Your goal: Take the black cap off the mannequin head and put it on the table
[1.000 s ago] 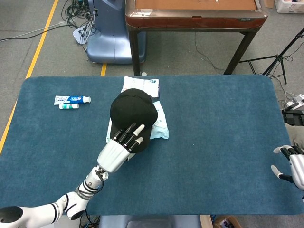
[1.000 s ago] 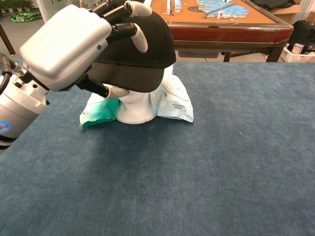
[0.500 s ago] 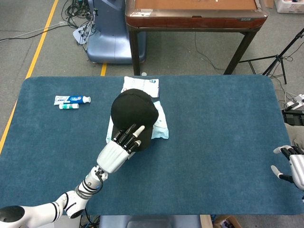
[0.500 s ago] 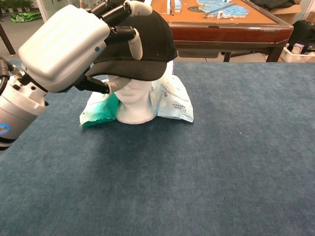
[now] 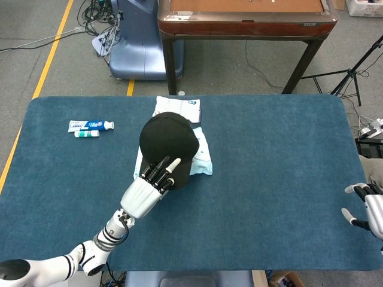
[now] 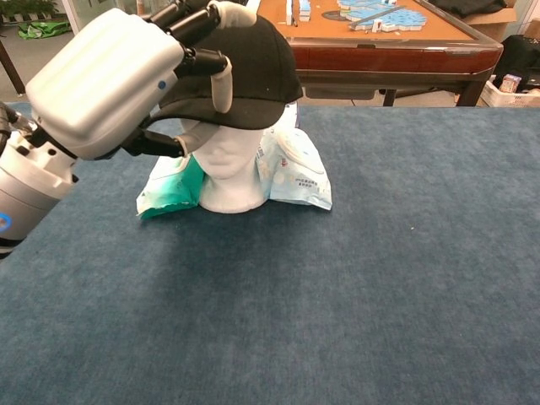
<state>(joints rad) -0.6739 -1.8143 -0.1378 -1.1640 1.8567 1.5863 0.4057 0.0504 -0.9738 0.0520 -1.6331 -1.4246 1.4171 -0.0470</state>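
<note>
The black cap (image 5: 168,139) (image 6: 253,72) sits on the white mannequin head (image 6: 224,166), its brim raised so the face shows in the chest view. My left hand (image 5: 146,186) (image 6: 110,80) grips the brim, with fingers (image 6: 221,80) over the top and the thumb underneath. My right hand (image 5: 366,209) hangs off the table's right edge, fingers apart, holding nothing. The head view hides the mannequin under the cap.
White and teal plastic packets (image 6: 295,173) (image 5: 202,156) lie around the mannequin's base. A toothpaste tube (image 5: 90,125) lies at the far left of the blue table (image 5: 281,179). A wooden table (image 5: 245,18) stands behind.
My left hand has lifted the cap's brim higher, uncovering the mannequin's face. The right hand has not moved.
</note>
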